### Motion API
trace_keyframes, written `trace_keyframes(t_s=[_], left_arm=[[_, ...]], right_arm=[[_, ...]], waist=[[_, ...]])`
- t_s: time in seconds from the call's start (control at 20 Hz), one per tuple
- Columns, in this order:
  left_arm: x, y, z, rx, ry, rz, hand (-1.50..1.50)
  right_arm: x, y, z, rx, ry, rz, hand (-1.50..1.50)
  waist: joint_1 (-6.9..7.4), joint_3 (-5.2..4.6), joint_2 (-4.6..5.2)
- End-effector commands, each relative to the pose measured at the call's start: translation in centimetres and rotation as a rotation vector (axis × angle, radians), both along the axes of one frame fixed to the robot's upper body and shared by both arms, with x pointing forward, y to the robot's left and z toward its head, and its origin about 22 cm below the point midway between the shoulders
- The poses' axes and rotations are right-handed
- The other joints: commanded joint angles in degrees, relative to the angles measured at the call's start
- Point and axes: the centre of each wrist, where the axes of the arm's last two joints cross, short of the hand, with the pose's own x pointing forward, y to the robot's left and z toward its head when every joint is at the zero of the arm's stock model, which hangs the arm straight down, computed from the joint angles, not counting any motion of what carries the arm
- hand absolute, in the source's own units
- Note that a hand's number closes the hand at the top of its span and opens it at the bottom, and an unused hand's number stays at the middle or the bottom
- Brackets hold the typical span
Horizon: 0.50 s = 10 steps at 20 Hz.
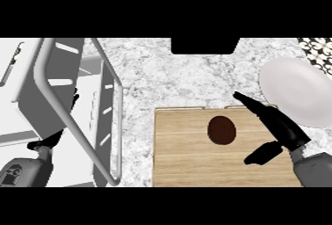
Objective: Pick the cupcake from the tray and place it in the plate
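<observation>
Centrally, the dark brown oval cupcake (221,130) sits untouched on the flat light-wooden tray (188,162), with the round white plate (295,92) on the speckled counter to the far right. The right hand (276,127), fingers straight and thumb spread, lies just right of the cupcake, apparently poised to close on it. The left hand (53,137) shows at the left, partly behind a grey wire dish rack (77,110); its fingers cannot be judged.

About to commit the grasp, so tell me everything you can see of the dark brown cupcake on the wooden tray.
The dark brown cupcake shows as a plain oval from above; no wrapper or topping can be made out. It sits upright on the light wooden tray, near its far edge. The right hand is open beside it, not touching.
</observation>
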Motion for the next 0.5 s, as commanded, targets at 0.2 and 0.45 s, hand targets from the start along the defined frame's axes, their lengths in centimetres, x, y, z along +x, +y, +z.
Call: trace_keyframes(t_s=[0.2, 0.45], left_arm=[[0.7, -0.7, -1.3, -0.005, 0.013, 0.005, 0.0], [0.0, 2.6, -0.3, -0.013, 0.007, 0.001, 0.0]], right_arm=[[0.5, 2.8, 0.0, -0.12, 0.072, 0.033, -1.5], [3.6, 3.3, 0.3, -0.145, 0.124, 0.022, -1.5]], waist=[[-0.19, -0.16, 0.09], [0.19, -0.16, 0.15]])
